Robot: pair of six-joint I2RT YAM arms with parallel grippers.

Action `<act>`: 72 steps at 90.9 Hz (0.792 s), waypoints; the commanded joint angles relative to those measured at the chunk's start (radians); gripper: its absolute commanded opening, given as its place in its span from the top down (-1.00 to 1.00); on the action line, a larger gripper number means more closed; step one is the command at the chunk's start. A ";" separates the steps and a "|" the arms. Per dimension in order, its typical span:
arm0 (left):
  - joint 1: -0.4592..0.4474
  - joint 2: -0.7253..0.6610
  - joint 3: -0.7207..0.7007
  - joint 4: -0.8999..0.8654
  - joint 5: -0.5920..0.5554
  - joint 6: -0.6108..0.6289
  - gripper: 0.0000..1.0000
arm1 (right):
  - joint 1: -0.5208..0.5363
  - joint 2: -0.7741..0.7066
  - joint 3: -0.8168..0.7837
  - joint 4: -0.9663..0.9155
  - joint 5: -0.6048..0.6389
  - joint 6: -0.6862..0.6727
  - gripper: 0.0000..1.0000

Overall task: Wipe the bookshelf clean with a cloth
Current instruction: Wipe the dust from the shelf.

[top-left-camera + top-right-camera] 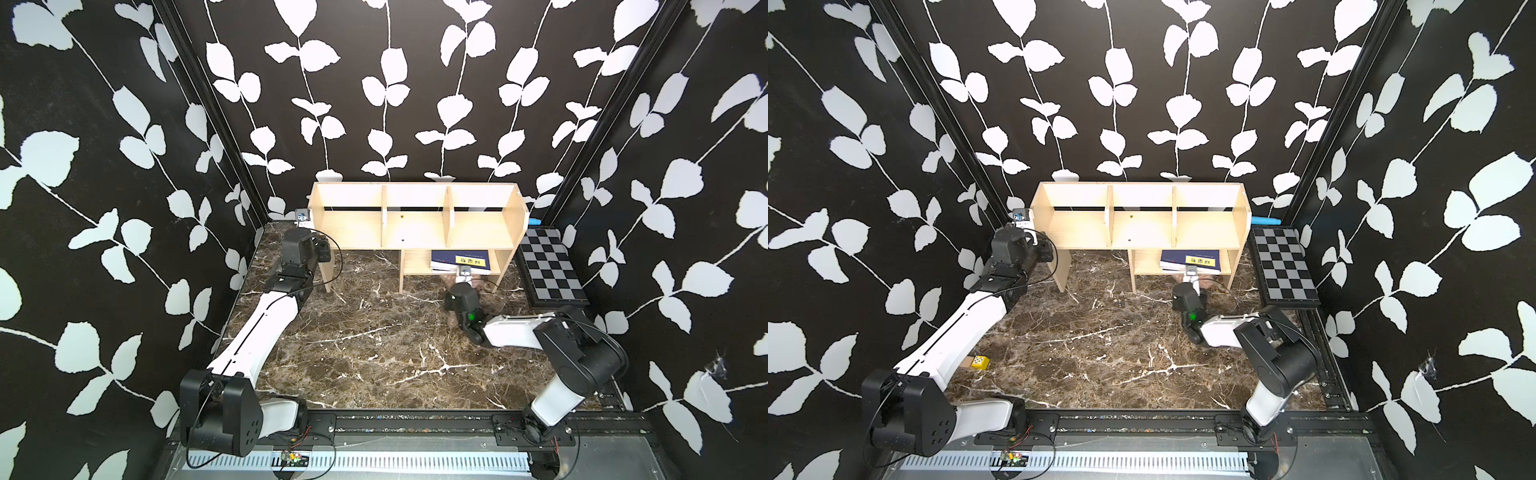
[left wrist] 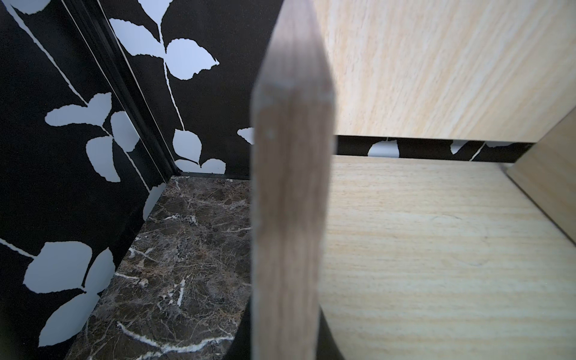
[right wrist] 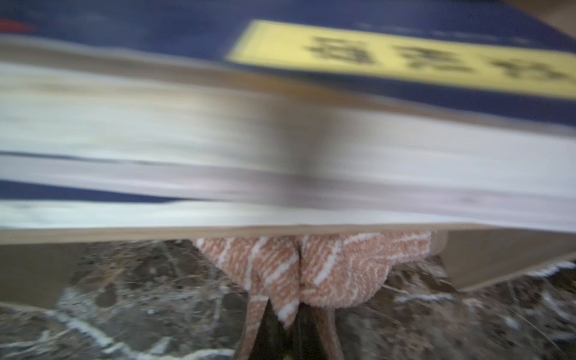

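Centrally, at 12 o'clock on the marble table point(image 1: 374, 345), the bookshelf point(image 1: 415, 195) stands upright against the far wall, and its three upper compartments hold nothing. Its lower shelf point(image 1: 419, 264), toward 1 o'clock, carries a dark blue book point(image 1: 446, 257) lying flat with its yellow label point(image 1: 470, 261) facing up.

The left gripper point(image 1: 323, 248) sits at 10 o'clock, at the bookshelf's left end panel point(image 1: 328, 270). In the left wrist view, that panel's front edge point(image 2: 293, 187) runs straight through the middle, with the table on one side and the compartment floor point(image 2: 436, 249) on the other. The jaws appear clenched on this panel, though the fingers themselves are barely visible.

The right gripper point(image 1: 464, 275) reaches in at 1 o'clock, right at the front edge of the lower shelf. Its jaws are clenched on the cloth point(image 3: 327, 268), which is bunched into a striped pinkish wad just under the shelf board's front edge and just above the table. The right wrist view is too blurred to show whether the cloth touches the board. In both top views only a pinkish smear point(image 1: 1207, 281) shows beside the gripper.

A chequered board point(image 1: 548, 270) lies at 2 o'clock, just beside the bookshelf's right end. A small yellow block point(image 1: 980, 362) sits at 8 o'clock beside the left arm.
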 commanded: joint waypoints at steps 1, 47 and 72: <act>0.005 -0.023 -0.005 -0.007 -0.067 -0.012 1.00 | 0.060 0.041 0.091 0.016 -0.027 -0.037 1.00; 0.005 -0.026 -0.007 -0.006 -0.055 -0.017 1.00 | 0.206 0.165 0.201 -0.036 -0.037 -0.112 1.00; 0.010 -0.020 -0.004 -0.017 -0.074 -0.021 1.00 | 0.061 0.036 0.079 -0.109 0.181 -0.141 1.00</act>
